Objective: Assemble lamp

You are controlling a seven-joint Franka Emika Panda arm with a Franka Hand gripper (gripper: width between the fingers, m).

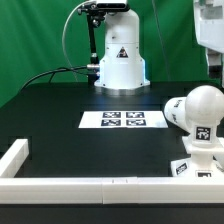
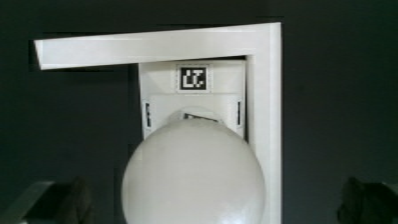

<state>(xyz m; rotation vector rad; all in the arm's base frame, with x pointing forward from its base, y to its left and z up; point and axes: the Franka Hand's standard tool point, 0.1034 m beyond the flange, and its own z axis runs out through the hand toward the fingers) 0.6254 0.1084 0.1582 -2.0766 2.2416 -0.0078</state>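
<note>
Your black table [image 1: 60, 100] fills both views. Take the marker board [image 1: 123, 120] in its middle as your landmark. The robot arm [image 1: 120, 60] stands on its pedestal just behind the marker board. A white stretch of the same arm comes back into frame high up, toward the exterior view's right of the board.

A white rail [image 1: 90, 184] runs along the table edge in front of the marker board and turns up at the exterior view's left. In the wrist view the rail forms a corner.

The lamp base [image 1: 200, 165] sits in front of the marker board and to the exterior view's right of it, close to the rail. In the wrist view you can see it tucked inside that corner. The bulb [image 1: 205, 103] stands upright on the lamp base. A rounded white part [image 1: 175, 112] with a tag sits just beside the bulb on the side facing the marker board. Its shape is too hidden for you to name it.

From the wrist camera the gripper [image 2: 212, 197] looks straight down on the bulb, which is centred between the fingers [image 2: 54, 198]. These show as dark blurs well apart, one on each side, and neither touches the bulb. The jaws are spread wide and hold nothing. One tag [image 2: 196, 78] shows on the lamp base beyond the bulb.
</note>
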